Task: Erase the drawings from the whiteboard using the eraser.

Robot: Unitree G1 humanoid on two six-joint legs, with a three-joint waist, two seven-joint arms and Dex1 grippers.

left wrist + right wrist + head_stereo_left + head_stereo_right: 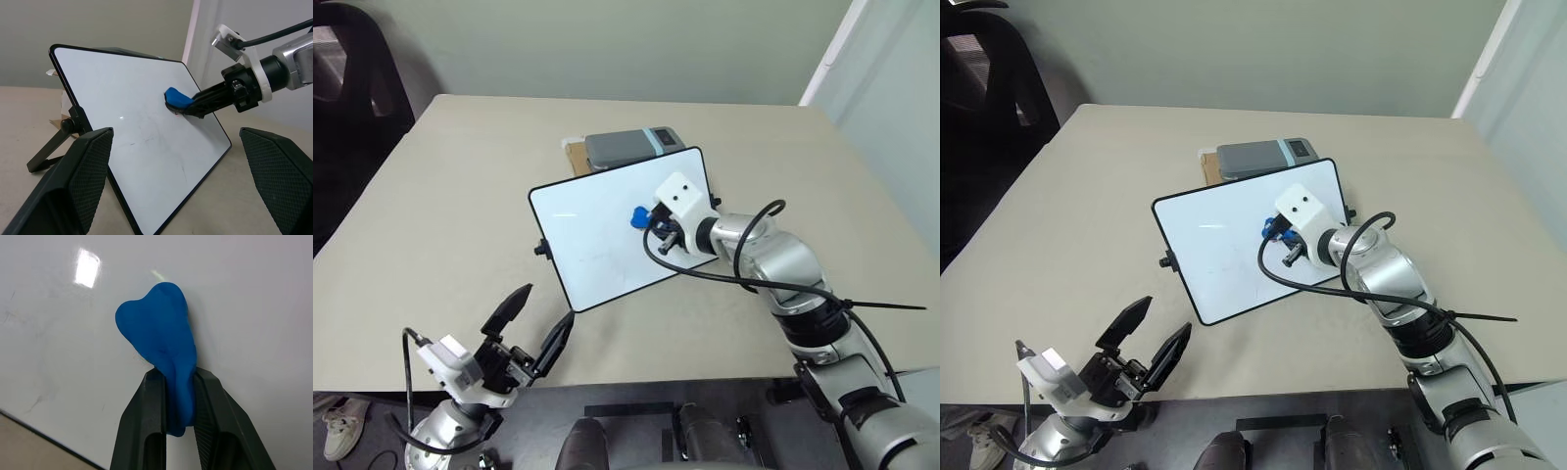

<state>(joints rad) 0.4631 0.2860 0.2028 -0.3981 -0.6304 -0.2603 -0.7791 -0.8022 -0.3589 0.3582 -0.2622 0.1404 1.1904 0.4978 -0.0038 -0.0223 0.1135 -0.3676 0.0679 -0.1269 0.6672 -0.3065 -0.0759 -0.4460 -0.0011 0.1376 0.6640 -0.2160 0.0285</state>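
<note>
Standing propped on the beige table point(431, 196), the white rectangular black-framed whiteboard point(597, 245) meets the right claw point(646, 219) head-on, the grey rectangular device with a light blue band point(631, 147) lying behind it. The left claw point(536, 323), near the board's lower corner, is spread wide. The right claw's fingers point(146, 431) pinch the small bright blue wedge-shaped eraser point(161, 342), its tip pressed against the board face, where faint smudges remain.

We've got a bright blue eraser point(161, 347) against a glossy white whiteboard point(597, 235) with a thin black frame. Gripper fingers point(73, 191) are black with a fine mesh texture. Behind the board sits a grey device point(631, 147) with a light blue band, on a beige table point(440, 206).
</note>
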